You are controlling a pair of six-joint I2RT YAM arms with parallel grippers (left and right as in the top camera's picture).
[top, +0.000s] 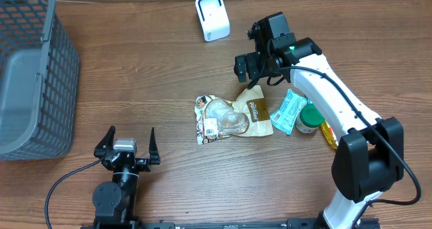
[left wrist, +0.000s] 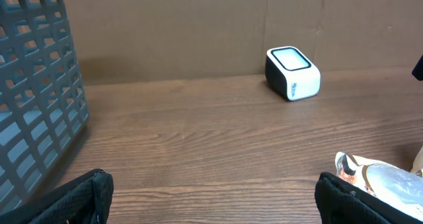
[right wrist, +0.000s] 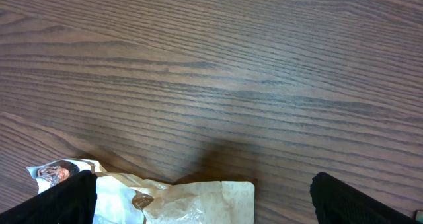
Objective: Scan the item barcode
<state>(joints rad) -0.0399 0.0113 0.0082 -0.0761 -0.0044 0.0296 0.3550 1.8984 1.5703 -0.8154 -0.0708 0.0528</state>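
One pouch: a clear-fronted pouch (top: 219, 119) with a brown end lies flat at mid-table, with the clear part on the left.
Direction: the pouch's long axis runs roughly left-to-right.
Writing: white lettering along the brown end is too small to read; a white sticker (top: 211, 129) sits at the clear part's near-left corner.
Neighbours: a green packet (top: 289, 111) and a green-lidded jar (top: 310, 117) lie just to the right.
Scanner (top: 212, 17): white, at the far edge, well apart.
Right gripper (top: 251, 77): spread wide and empty, above the brown end's far edge.
Left gripper (top: 127, 148): spread wide and empty, near the front edge.
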